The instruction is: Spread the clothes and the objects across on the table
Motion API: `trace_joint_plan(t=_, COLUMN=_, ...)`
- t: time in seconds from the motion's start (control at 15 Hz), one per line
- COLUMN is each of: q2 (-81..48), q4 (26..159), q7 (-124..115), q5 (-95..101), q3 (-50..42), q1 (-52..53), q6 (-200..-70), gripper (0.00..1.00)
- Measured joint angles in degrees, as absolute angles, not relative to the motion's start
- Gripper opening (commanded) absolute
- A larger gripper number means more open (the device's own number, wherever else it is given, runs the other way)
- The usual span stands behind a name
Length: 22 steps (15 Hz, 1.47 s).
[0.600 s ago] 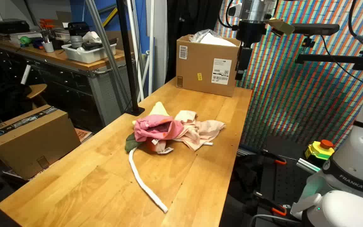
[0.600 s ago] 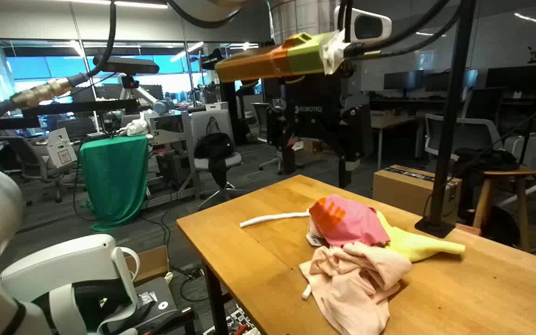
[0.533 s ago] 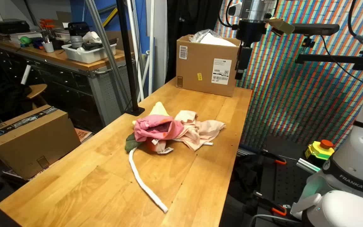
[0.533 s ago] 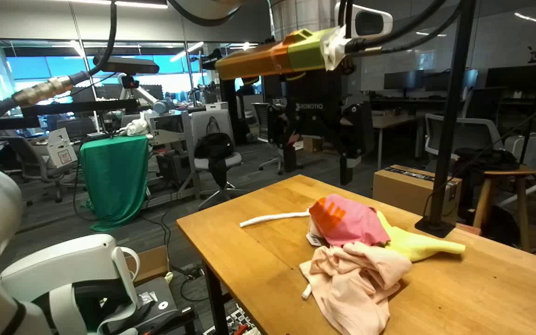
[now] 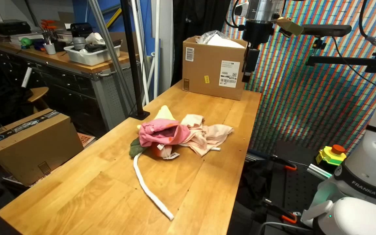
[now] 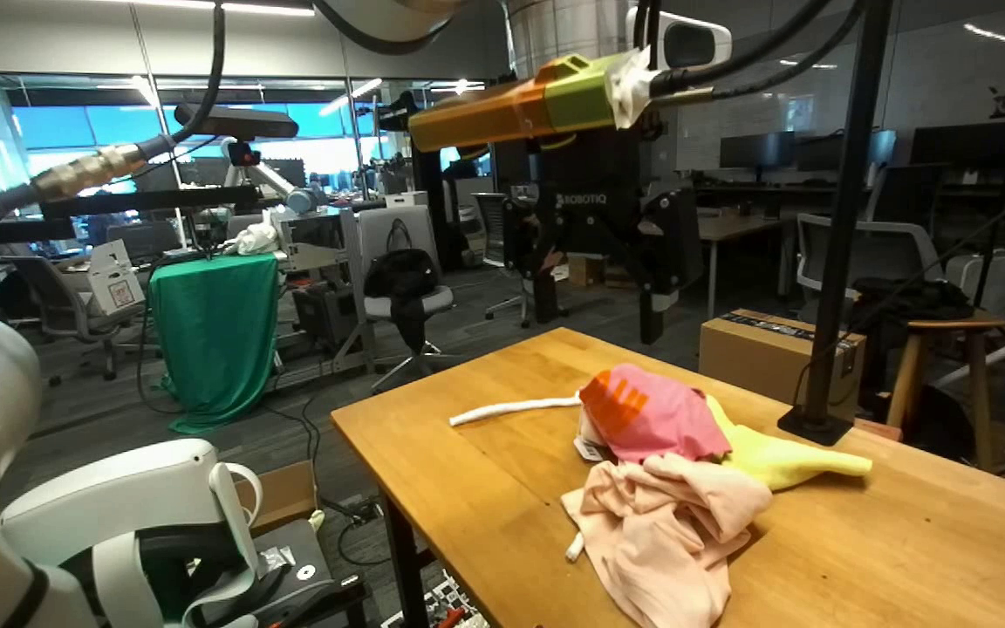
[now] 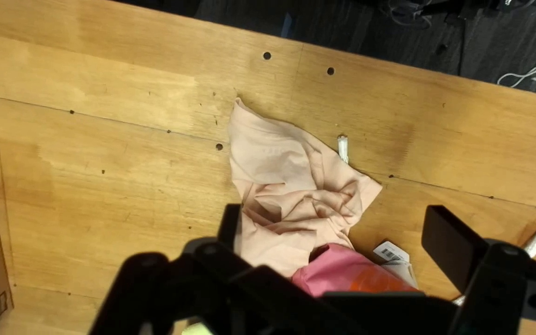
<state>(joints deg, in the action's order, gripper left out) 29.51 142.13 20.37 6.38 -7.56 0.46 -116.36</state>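
On the wooden table (image 5: 116, 189), the clothes lie heaped together. The pink-red cloth (image 5: 162, 130) is bunched on top, partly over the yellow cloth (image 6: 782, 453). Crumpled against them is the cream-beige cloth (image 7: 286, 163). A white cord (image 5: 148, 192) runs out from under the heap; its short other end (image 7: 342, 149) peeks from beneath the cream cloth, and its middle is hidden. My gripper (image 6: 598, 321) hangs above the table, pointing down, jaws wide apart with nothing between them. From the wrist, the gripper (image 7: 335, 225) frames the cream and pink cloths far below.
A large cardboard box (image 5: 207, 68) stands at one table end, near the gripper in that exterior view. A black post (image 6: 834, 262) rises from a base on the table edge. A dark green piece (image 5: 136, 148) and a white tag (image 7: 391, 251) stick out of the heap.
The gripper has shifted very slightly, a little to the left in one of the exterior views. The cloths and the cord lie as before.
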Motion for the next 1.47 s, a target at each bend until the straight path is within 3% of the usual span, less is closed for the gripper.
trace_joint_plan(t=1.47, q2=4.8, q4=126.9, q7=29.6, q5=9.7, q3=0.1, q1=5.3, q6=-127.9, gripper=1.00)
